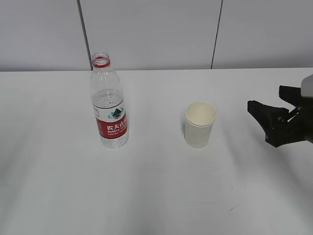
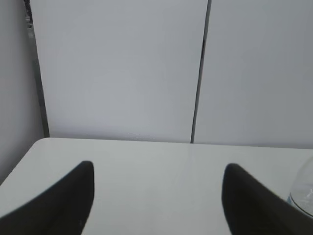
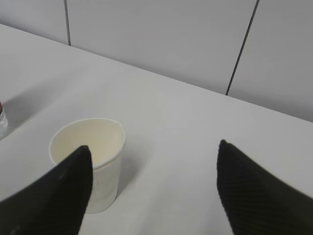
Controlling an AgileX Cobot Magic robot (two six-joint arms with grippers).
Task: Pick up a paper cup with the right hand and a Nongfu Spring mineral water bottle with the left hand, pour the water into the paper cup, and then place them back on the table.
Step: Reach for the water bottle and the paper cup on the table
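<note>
The Nongfu Spring bottle (image 1: 109,104) stands upright and uncapped on the white table (image 1: 156,196), left of centre, partly filled with water. Only its edge shows at the right border of the left wrist view (image 2: 304,196). The white paper cup (image 1: 200,124) stands upright and empty right of centre. My right gripper (image 1: 268,106) is open at the right edge, a short way right of the cup. In the right wrist view the cup (image 3: 93,156) sits behind the left finger of the open right gripper (image 3: 154,152). My left gripper (image 2: 159,169) is open and empty, out of the exterior view.
A grey panelled wall (image 1: 156,34) runs along the table's far edge. A faint scuff mark (image 1: 234,209) lies on the table near the front right.
</note>
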